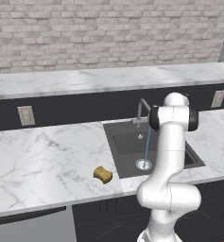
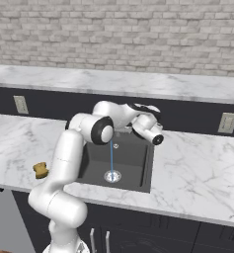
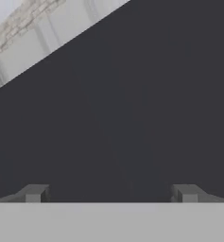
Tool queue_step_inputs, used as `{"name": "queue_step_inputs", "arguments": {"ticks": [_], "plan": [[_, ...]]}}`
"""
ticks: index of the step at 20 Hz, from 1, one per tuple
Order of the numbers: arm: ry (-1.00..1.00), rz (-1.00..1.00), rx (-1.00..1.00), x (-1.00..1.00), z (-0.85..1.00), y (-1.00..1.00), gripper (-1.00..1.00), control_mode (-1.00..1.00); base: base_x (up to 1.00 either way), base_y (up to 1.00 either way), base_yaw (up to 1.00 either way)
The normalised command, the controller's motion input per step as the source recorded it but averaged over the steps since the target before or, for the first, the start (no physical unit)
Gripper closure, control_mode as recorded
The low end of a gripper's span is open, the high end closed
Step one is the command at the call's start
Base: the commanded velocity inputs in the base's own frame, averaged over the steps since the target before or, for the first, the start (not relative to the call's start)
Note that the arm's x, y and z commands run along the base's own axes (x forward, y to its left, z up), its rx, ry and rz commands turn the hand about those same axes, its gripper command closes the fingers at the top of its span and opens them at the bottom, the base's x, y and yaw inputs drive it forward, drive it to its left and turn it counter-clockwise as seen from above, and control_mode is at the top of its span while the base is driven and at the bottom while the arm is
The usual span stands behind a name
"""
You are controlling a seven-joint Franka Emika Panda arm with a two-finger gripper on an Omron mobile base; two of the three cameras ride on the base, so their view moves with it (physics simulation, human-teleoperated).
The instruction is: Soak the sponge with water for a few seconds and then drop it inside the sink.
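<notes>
Leftward, the left base view shows the sponge (image 1: 102,174) lying on the marble worktop (image 1: 42,156) just beside the sink (image 1: 127,142), where water (image 1: 146,147) falls onto the drain. From the right, my arm arches over the basin. Along my hand, my fingers (image 3: 111,193) stand released, wide apart, grasping nothing, facing a dark wall.

A white marble counter (image 1: 42,156) runs the width of the room, with a dark backsplash (image 1: 75,106) behind it carrying two pale wall outlets (image 1: 26,115) (image 1: 218,99). Above sits a marble ledge (image 1: 85,78), then a light brick wall (image 1: 104,28). Dark cabinet fronts (image 2: 153,232) stand below.
</notes>
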Motion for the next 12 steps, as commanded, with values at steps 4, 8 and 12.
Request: {"name": "queue_step_inputs", "arguments": {"ticks": [4,8,12], "plan": [[0.01,-0.03,0.13,-0.46,0.30,-0.23,-1.00,-1.00,0.00,0.00,0.00],[0.00,-0.03,0.14,-0.54,0.33,-0.27,-1.00,-1.00,0.00,0.00,0.00],[0.00,-0.01,0.09,-0.55,0.32,-0.12,-1.00,-1.00,0.00,0.00,0.00]]}}
